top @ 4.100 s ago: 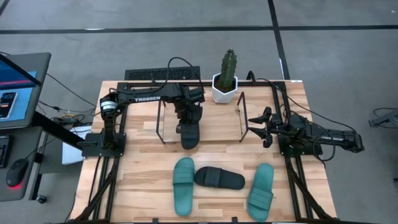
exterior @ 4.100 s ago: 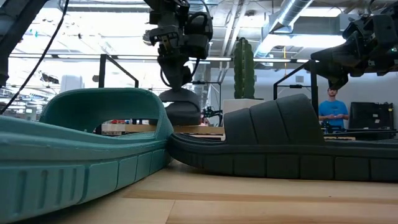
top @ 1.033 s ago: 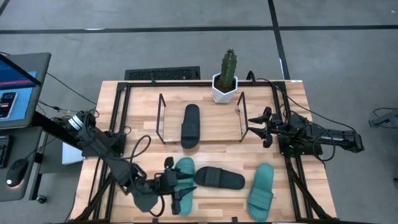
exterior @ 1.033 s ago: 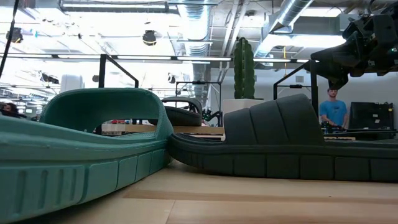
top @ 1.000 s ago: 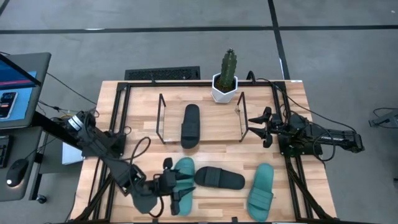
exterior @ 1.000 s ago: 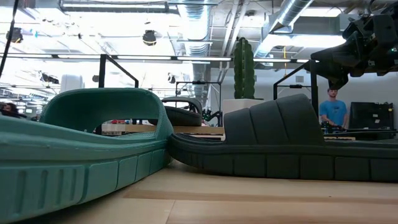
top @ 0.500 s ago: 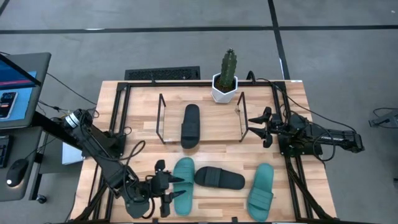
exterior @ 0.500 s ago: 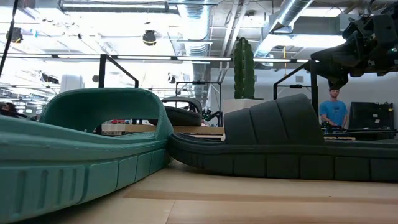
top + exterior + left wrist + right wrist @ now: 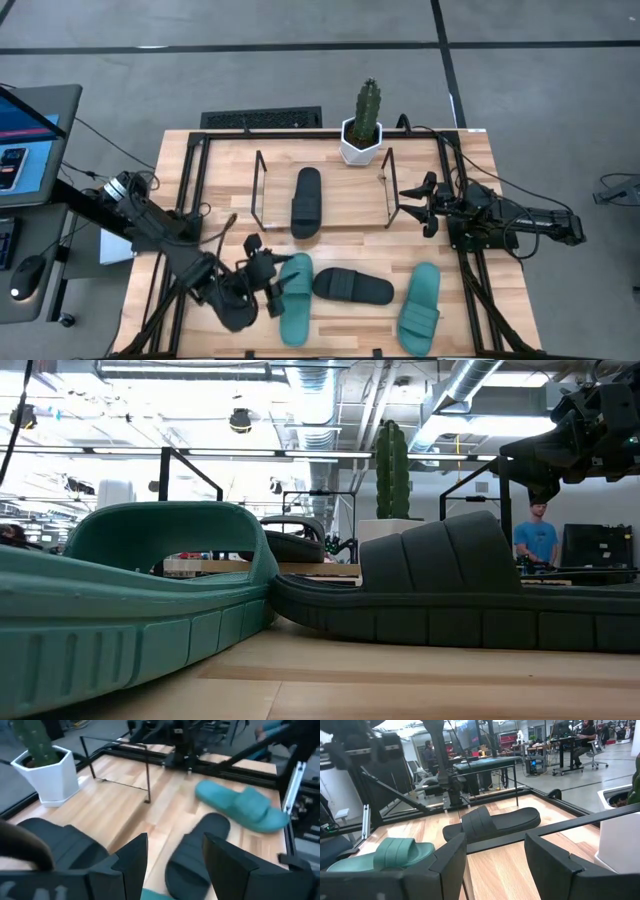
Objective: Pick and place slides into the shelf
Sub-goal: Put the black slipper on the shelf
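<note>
Clearly, one black slide (image 9: 307,201) is already set inside the shelf (image 9: 259,190), while three remain on the table (image 9: 340,245) in front of it — a teal slide (image 9: 294,298), a black one (image 9: 352,287) and another teal one (image 9: 420,308). The left hand (image 9: 262,277) is moving, part open, high above the nearer teal slide; the right hand (image 9: 425,204) waits open near the shelf's end. Rubber slides are judged light, flexible and grippy — best pinched across the wide strap or a sole edge.

A wooden counter (image 9: 225,150) carries a wire shelf (image 9: 258,190) holding one black slide (image 9: 307,202), three loose slides (image 9: 352,287) and a potted cactus (image 9: 364,125).
</note>
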{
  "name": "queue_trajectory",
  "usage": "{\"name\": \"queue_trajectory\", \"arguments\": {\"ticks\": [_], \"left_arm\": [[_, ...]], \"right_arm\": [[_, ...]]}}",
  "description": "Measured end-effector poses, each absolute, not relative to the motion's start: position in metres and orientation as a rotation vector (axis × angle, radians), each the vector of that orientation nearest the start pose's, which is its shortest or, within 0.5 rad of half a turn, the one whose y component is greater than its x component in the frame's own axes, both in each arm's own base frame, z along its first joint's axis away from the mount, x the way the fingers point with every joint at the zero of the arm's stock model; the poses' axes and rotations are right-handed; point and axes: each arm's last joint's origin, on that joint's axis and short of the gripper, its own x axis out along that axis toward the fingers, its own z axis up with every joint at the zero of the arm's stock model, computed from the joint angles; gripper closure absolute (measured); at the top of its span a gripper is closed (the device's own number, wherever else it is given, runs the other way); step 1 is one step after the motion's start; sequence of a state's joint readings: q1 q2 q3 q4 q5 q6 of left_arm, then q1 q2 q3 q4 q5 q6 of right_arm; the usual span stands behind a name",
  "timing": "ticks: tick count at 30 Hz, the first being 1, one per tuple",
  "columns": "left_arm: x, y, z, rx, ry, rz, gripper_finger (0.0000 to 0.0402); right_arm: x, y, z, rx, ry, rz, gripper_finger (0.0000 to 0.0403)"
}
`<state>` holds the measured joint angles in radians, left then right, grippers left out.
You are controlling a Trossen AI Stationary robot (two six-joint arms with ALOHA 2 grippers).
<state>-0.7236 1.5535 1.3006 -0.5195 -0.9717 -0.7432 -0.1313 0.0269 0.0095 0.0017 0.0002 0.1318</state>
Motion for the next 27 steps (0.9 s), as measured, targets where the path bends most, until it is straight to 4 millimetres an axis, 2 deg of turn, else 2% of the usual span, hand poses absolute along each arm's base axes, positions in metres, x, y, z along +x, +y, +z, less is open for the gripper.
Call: {"name": "queue_trajectory", "arguments": {"ticks": [2,7,10,14,20,27], "left_arm": [[0.262,-0.187,0.306,-0.175,0.372,0.415,0.0226],[0.245,-0.162,0.311,-0.209,0.292,0.389,0.0226],[0.225,-0.146,0.315,-0.236,0.195,0.334,0.0226],[0.196,-0.125,0.308,-0.288,0.053,0.204,0.0226],[0.166,-0.097,0.275,-0.346,-0.104,0.070,0.0226],[0.145,-0.078,0.224,-0.418,-0.074,0.056,0.0226]], "right_arm": [[0.098,-0.013,0.165,0.133,0.007,-0.132,0.0211],[0.098,-0.013,0.165,0.133,0.007,-0.132,0.0211],[0.098,-0.013,0.165,0.133,0.007,-0.132,0.0209],[0.098,-0.013,0.165,0.133,0.007,-0.132,0.0209],[0.098,-0.013,0.165,0.133,0.007,-0.132,0.0211],[0.098,-0.013,0.165,0.133,0.007,-0.132,0.0209]]}}
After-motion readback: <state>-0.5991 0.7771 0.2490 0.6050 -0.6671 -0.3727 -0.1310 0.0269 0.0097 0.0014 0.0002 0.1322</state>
